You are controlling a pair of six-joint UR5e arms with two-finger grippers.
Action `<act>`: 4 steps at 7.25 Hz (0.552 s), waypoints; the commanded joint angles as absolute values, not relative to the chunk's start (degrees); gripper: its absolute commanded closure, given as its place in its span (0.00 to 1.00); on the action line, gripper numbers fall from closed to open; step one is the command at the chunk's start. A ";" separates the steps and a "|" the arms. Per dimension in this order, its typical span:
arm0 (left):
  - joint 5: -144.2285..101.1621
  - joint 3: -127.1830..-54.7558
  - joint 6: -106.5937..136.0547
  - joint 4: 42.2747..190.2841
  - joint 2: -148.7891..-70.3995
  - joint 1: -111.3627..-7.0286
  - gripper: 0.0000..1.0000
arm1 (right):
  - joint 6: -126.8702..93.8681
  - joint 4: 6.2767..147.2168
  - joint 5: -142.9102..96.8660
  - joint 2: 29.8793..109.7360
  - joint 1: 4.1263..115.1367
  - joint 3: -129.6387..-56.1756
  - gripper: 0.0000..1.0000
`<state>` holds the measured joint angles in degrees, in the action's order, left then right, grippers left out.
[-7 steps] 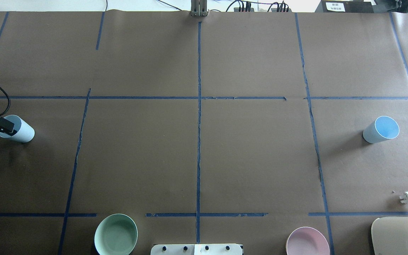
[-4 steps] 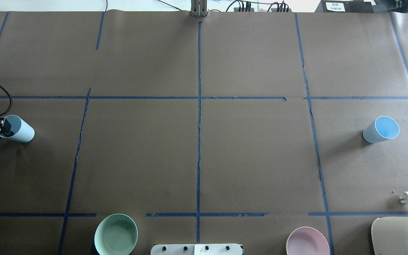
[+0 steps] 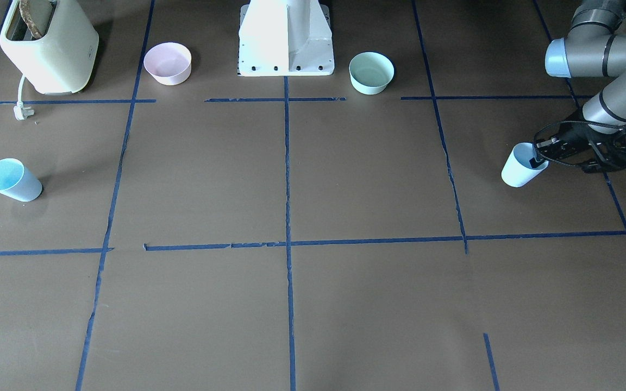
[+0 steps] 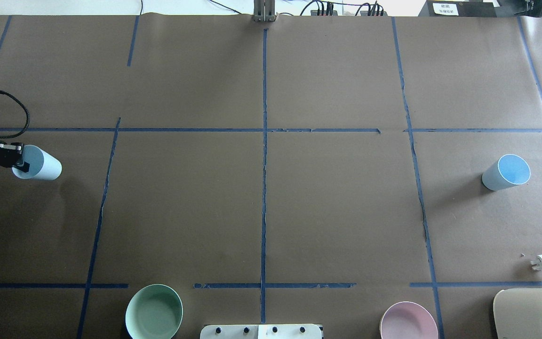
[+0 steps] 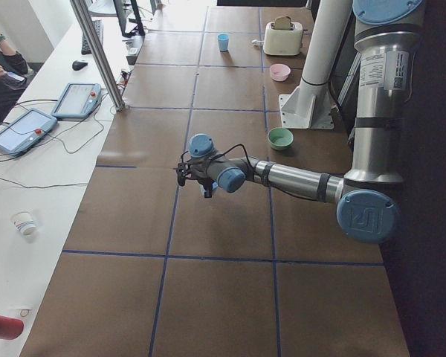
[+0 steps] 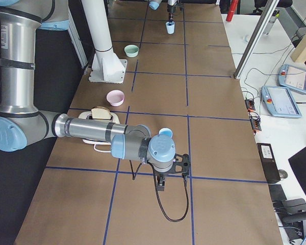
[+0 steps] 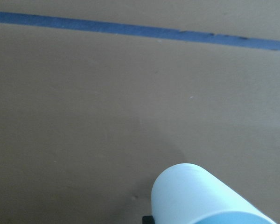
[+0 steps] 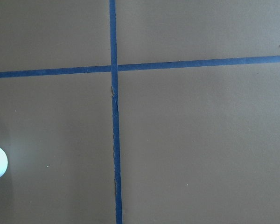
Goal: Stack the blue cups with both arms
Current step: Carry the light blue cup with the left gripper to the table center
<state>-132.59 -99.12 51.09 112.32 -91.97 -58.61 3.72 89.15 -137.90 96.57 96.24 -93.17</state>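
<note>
Two small light-blue tapered plastic cups are not yet stacked. One cup (image 4: 40, 165) hangs from the black left gripper (image 4: 20, 164), which pinches its rim with one finger inside and one outside. It looks barely clear of the table. The other cup (image 4: 506, 172) stands far across from that hand, close by the right gripper (image 6: 160, 185); I cannot tell if that one is apart or together. Pickup seems the step in hand. Next, the right arm needs to grasp its own cup, then both come together. Both grey arms stretch out low, wrists turned down.

My counter (image 3: 367, 179): brown paper, blue tape grid (image 3: 287, 163). Mint-green bowl (image 3: 371, 72) and pink bowl (image 3: 167, 63) sit upright either side of the white pedestal (image 3: 286, 38). Cream toaster (image 3: 52, 51) near the pink bowl, bread slice (image 3: 33, 11) in slot, plug (image 3: 21, 112) lying loose.
</note>
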 commanded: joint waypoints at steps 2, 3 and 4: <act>-132.28 -104.94 63.13 89.89 -111.89 -50.58 1.00 | 3.60 89.30 -137.73 95.98 96.15 -93.34 0.00; -130.36 -103.64 70.24 87.04 -119.37 -44.53 1.00 | 3.60 89.21 -137.81 95.63 96.15 -93.43 0.00; -125.21 -100.06 75.88 87.10 -126.75 -39.08 1.00 | 3.69 89.38 -137.81 95.63 96.15 -93.60 0.00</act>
